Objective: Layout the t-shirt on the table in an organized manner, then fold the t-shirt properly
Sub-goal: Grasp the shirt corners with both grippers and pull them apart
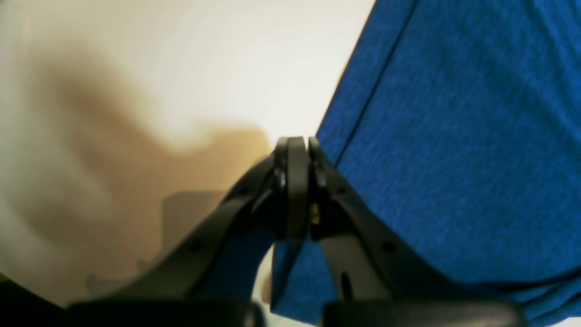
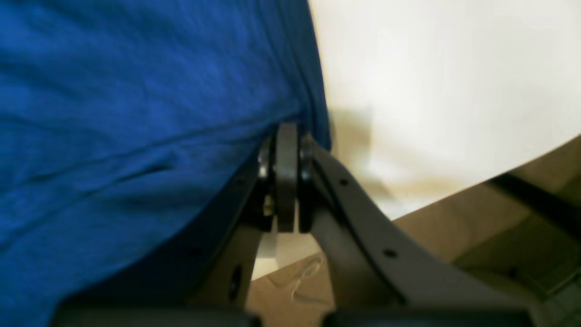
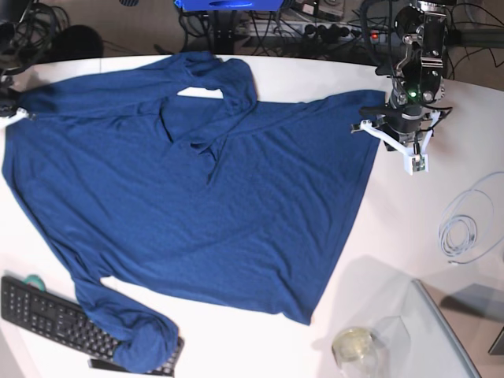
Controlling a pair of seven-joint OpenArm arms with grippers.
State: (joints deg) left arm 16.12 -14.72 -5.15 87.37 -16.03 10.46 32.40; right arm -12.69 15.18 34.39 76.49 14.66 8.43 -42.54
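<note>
Only the right gripper is clamped on the t-shirt [image 3: 197,197], at one far end; the left is empty. Left gripper [image 3: 376,120]: jaws closed on nothing, above the shirt's edge at the right of the base view; in its wrist view a hemmed edge runs flat beneath the jaws. Right gripper [image 2: 286,136]: jaws closed on cloth at the shirt's edge. In the base view it is barely visible at the left edge, where the fabric runs to a point.

T-shirt lies spread over most of the white desk [image 3: 441,165], held only by the right gripper. Not yet flat: a folded-over ridge near the top centre, and one sleeve trails down over the keyboard [image 3: 47,315] at the near edge.

Judgement: layout stage, fold not begun.

To do this step well:
- keep the right grip firm and pull evenly, low over the desk, to take out the central ridge;
- avoid over-tensioning, since knit will skew;
- lay down, release, then deal with the sleeve on the keyboard;
- mind the cable coil [image 3: 461,228] and glass jar [image 3: 354,346] nearby.
</note>
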